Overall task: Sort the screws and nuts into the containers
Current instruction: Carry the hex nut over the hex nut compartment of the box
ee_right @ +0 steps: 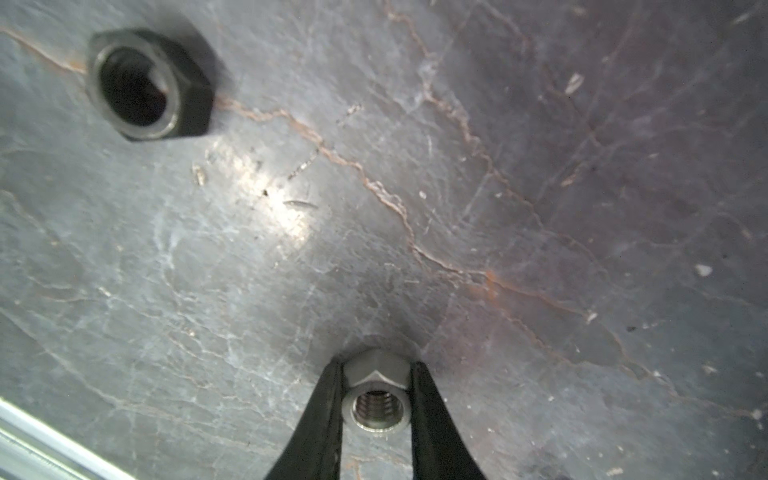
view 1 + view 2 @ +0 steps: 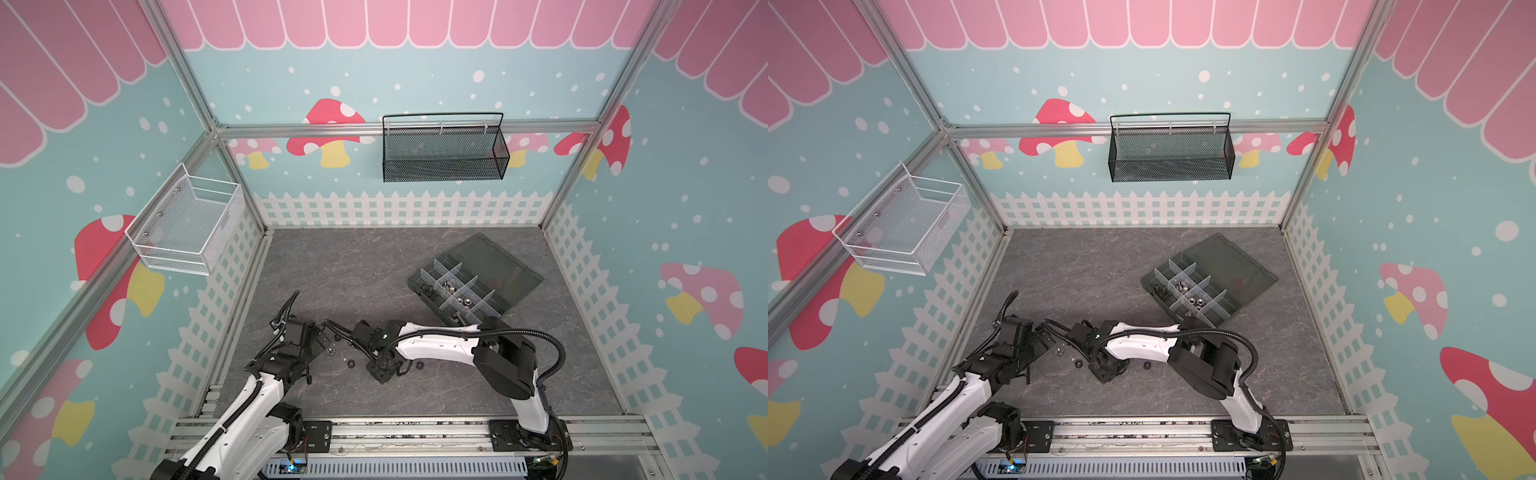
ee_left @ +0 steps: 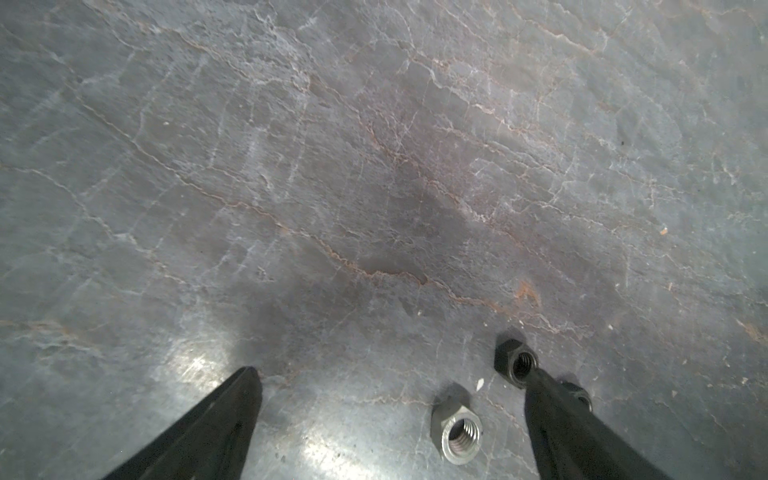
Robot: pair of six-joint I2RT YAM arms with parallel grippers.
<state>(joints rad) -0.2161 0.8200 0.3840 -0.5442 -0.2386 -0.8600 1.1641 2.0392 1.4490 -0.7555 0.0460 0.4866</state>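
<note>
A silver nut [image 1: 376, 399] is being clamped by the right hand [image 1: 376, 374] on the tabletop [image 1: 540, 208], a black nut [image 1: 147, 83] lying near. The left hand [image 3: 390, 372] is being held wide apart over loose nuts [image 3: 457, 432], one partly hidden by a finger [image 3: 582, 436]; the box [image 2: 494, 266] is sitting well apart.

White arms [image 2: 432, 347], black joints [image 2: 507, 370] (ribbed black cables [image 2: 523, 331])
</note>
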